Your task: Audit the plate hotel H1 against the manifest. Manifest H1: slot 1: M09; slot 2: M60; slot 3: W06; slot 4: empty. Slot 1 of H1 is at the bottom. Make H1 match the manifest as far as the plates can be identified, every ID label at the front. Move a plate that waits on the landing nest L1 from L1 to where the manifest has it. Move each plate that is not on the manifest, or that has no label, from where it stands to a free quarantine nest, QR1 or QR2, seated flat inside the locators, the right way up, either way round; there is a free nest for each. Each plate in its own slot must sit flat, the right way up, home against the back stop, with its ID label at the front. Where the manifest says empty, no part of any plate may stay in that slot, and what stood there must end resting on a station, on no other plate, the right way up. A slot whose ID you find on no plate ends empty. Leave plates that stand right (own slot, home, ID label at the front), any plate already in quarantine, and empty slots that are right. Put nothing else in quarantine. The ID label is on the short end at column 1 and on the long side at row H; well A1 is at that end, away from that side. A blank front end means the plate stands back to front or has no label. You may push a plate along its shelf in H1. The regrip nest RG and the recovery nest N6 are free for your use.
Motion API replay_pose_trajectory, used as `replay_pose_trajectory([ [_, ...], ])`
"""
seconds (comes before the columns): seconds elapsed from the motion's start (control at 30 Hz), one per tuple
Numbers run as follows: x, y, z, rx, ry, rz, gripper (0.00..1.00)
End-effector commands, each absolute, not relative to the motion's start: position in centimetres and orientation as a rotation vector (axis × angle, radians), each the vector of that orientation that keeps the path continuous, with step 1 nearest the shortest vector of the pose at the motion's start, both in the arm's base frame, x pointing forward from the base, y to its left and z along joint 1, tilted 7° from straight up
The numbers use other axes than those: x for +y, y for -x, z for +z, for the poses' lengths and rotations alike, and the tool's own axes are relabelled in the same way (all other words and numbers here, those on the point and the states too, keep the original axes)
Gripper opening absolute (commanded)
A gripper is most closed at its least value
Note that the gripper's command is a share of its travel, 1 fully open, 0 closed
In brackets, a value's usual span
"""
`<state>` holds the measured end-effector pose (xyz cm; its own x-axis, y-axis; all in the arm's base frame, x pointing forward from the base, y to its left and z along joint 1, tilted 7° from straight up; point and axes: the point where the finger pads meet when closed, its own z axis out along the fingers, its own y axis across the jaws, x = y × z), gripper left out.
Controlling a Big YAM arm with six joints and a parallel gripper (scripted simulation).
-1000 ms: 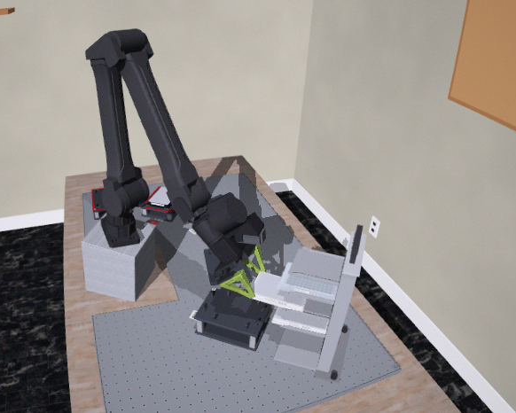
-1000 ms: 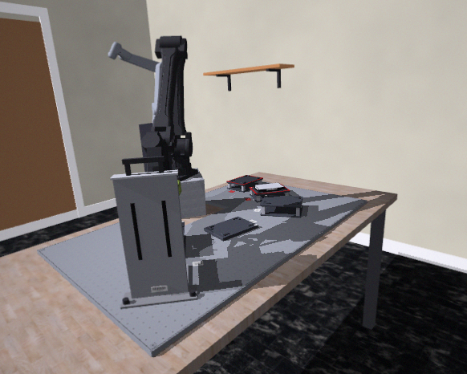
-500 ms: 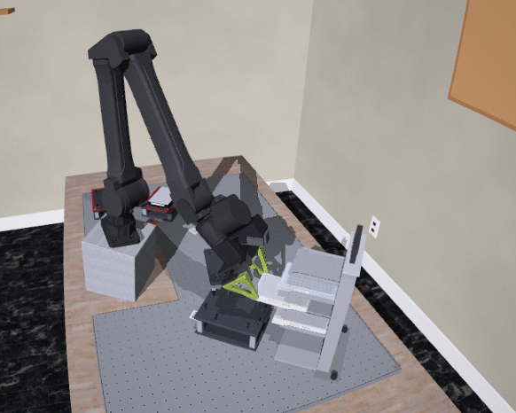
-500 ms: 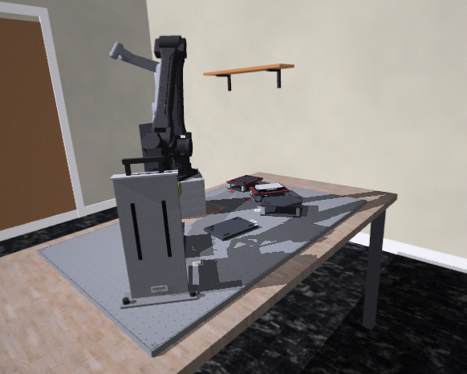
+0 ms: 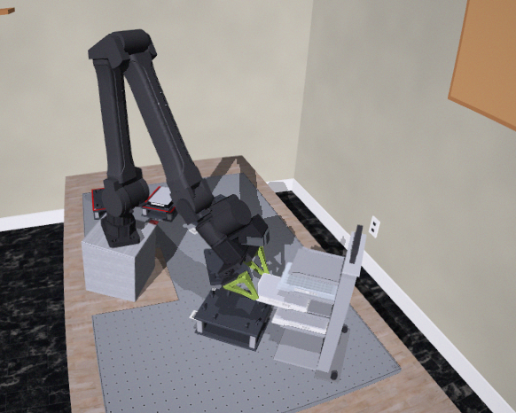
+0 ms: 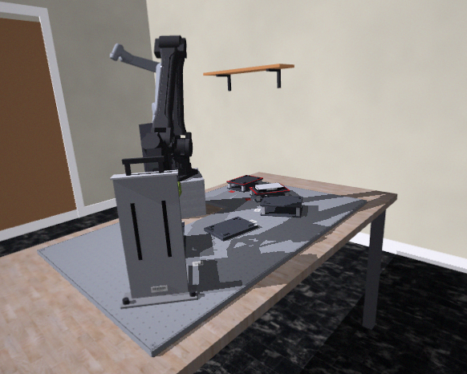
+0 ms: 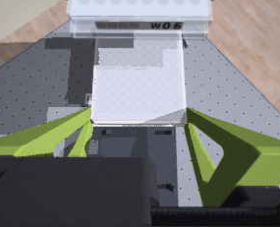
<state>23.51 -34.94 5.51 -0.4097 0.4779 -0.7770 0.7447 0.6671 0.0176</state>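
Note:
My gripper [image 5: 261, 285] [image 7: 139, 112] is shut on the near end of a white plate [image 5: 274, 286] [image 7: 136, 87], one fingertip on each long side. The plate is level, its far part inside the hotel H1 [image 5: 337, 323] [image 6: 152, 241] and its near part sticking out. I cannot read a label on it. A clear plate [image 5: 309, 282] [image 7: 140, 6] labelled W06 at the front stands one level above. Another white plate [image 5: 298, 320] lies one level below; its label is not readable. The bottom shelf [image 5: 293, 348] holds no visible plate. H1's back wall hides the shelves in the exterior view.
A dark raised nest [image 5: 234, 310] stands before H1. A low dark nest [image 6: 230, 228] and a raised one [image 6: 281, 205] are farther along. One red-edged nest [image 5: 172, 210] [image 6: 285, 190] bears a white plate [image 5: 162, 195] [image 6: 269, 186]; the other red-edged nest [image 6: 245, 180] is empty.

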Motion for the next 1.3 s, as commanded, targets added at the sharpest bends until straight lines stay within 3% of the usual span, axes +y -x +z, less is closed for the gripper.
replay_pose_trajectory([
  [0.0,-36.2,-24.3,7.1,2.044,-0.918,-0.456,0.86],
  [1.27,-38.2,-26.4,7.0,2.026,-0.905,-0.459,0.86],
])
